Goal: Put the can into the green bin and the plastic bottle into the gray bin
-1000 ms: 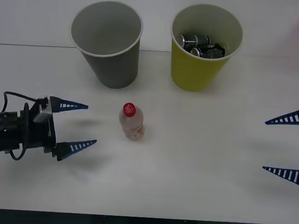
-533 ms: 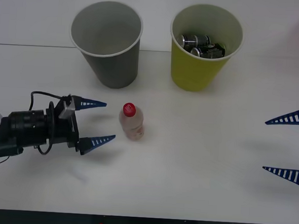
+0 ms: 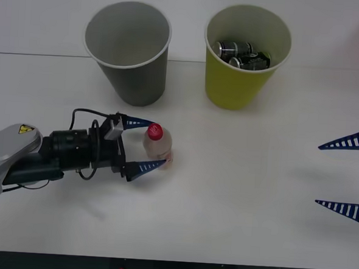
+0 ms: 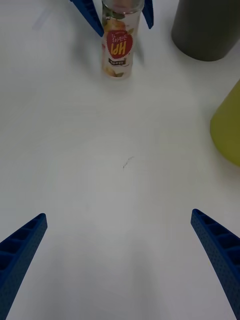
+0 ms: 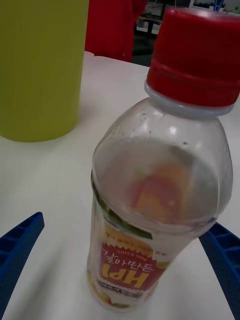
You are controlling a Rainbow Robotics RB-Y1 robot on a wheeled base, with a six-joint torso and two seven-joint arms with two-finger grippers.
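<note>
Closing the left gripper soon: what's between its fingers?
The plastic bottle, upright between the open left gripper fingers, seen in the front and left wrist views.

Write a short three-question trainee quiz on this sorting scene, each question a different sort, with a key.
1. True or false: the left end effector is shut on the plastic bottle.
2. Which bin already holds cans? A) the gray bin B) the green bin
3. Fill in: the bottle stands upright with a ___ cap.

Key: 1 false, its fingers are open on either side of the bottle; 2 B; 3 red. The right end effector waits open at the table's right.
</note>
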